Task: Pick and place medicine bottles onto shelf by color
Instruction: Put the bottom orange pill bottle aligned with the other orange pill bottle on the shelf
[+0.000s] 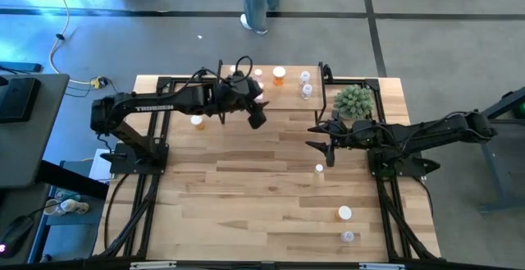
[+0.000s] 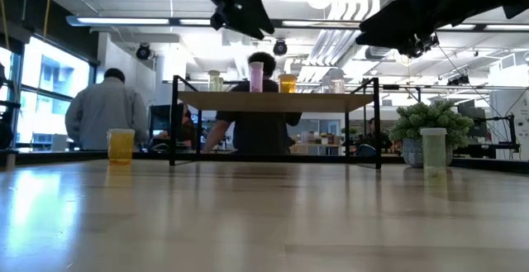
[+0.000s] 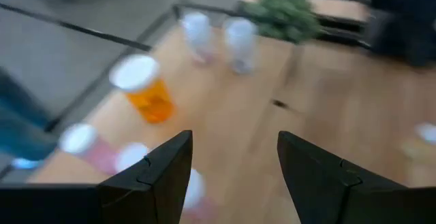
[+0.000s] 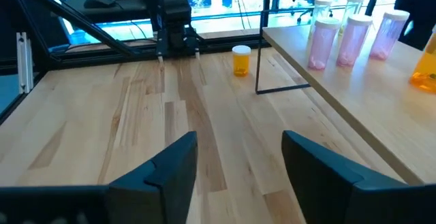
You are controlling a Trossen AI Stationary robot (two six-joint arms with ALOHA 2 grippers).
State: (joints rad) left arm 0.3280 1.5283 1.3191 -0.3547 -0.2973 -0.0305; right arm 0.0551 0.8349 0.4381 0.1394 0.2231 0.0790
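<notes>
Shelf (image 1: 283, 85) at the table's (image 1: 246, 204) far edge carries pink, orange and pale bottles. Left hand (image 3: 231, 176) hovers over it, fingers apart, empty. Right hand (image 1: 321, 136) open, empty; pale bottle (image 1: 319, 169) just below it. Best move towards the table's front edge and tilt down first, then descend, centred on the cap.

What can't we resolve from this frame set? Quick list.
- Left wrist view: blurred; the pink bottles near the left gripper can't be seen sharply.
- High view: the left arm covers part of the shelf, so bottles beneath it are hidden.
- High view: the two bottles near the table's front edge are too small to tell body colour.
- Low view: both grippers are cut off by the top edge.
</notes>
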